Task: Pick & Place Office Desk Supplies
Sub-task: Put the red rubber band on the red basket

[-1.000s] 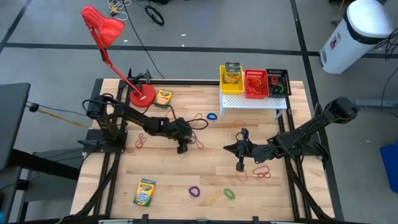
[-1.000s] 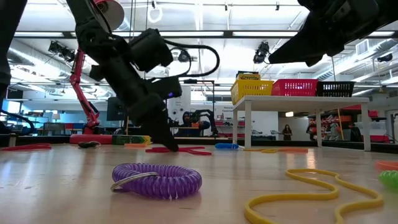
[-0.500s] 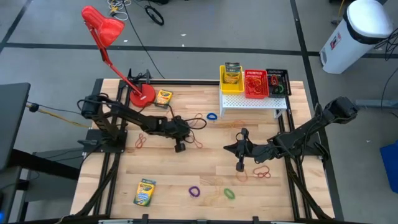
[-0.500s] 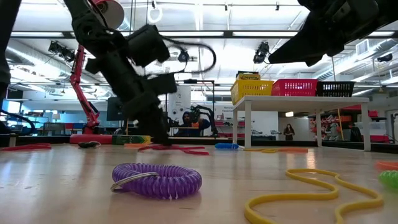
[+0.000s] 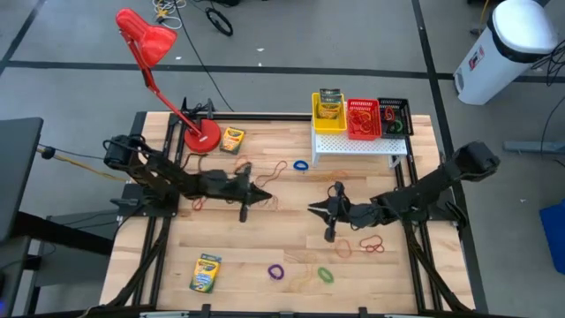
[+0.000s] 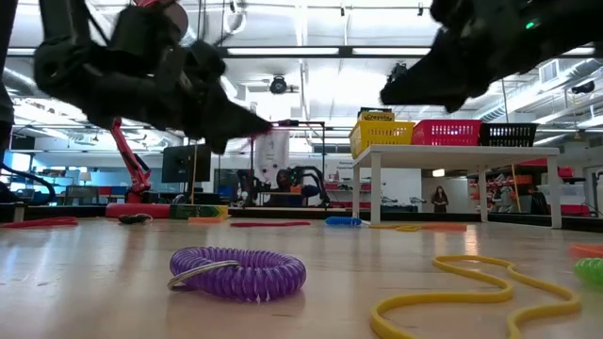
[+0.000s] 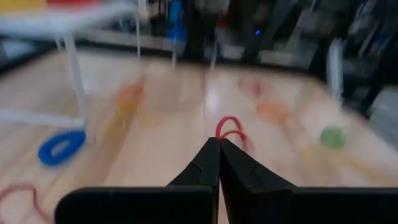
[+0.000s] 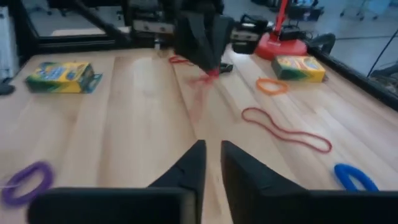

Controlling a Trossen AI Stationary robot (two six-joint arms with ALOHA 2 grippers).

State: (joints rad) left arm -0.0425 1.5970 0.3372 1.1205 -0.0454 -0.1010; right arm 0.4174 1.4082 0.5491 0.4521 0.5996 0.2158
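Observation:
My left gripper (image 5: pixel 263 196) hangs left of the table's middle, pointing almost level toward the right edge and shut on a red rubber band (image 7: pixel 230 128). My right gripper (image 5: pixel 312 208) faces it from the right, its fingers (image 8: pixel 193 163) a little apart with nothing between them. More rubber bands lie flat on the wood: blue (image 5: pixel 301 165), purple (image 5: pixel 277 271), green (image 5: pixel 326 275), red (image 5: pixel 372 241). Crayon boxes lie at the far left (image 5: pixel 232 139) and near left (image 5: pixel 205 272). Yellow (image 5: pixel 317 122), red (image 5: pixel 363 131) and black (image 5: pixel 395 108) baskets stand on a white shelf (image 5: pixel 357 147). My left gripper pinches the red rubber band between its two fingertips; a loop of it (image 7: pixel 229 127) sticks out beyond them. The fingers come nearly level from the table's left. The band is lifted clear of the table and hangs slack below the tips (image 8: pixel 204 79).
A red desk lamp (image 5: pixel 146 40) stands with its base (image 5: pixel 201 136) at the far left. A long red band (image 8: pixel 286 130) and an orange one (image 8: pixel 270 85) lie between the grippers and the lamp. A yellow band (image 6: pixel 471 287) lies near the front edge.
My left gripper has tipped from pointing down at the table to nearly level, risen and drawn back toward the table's left edge, and the red rubber band has come up clear of the wood with it. My right gripper has shifted a little toward the left.

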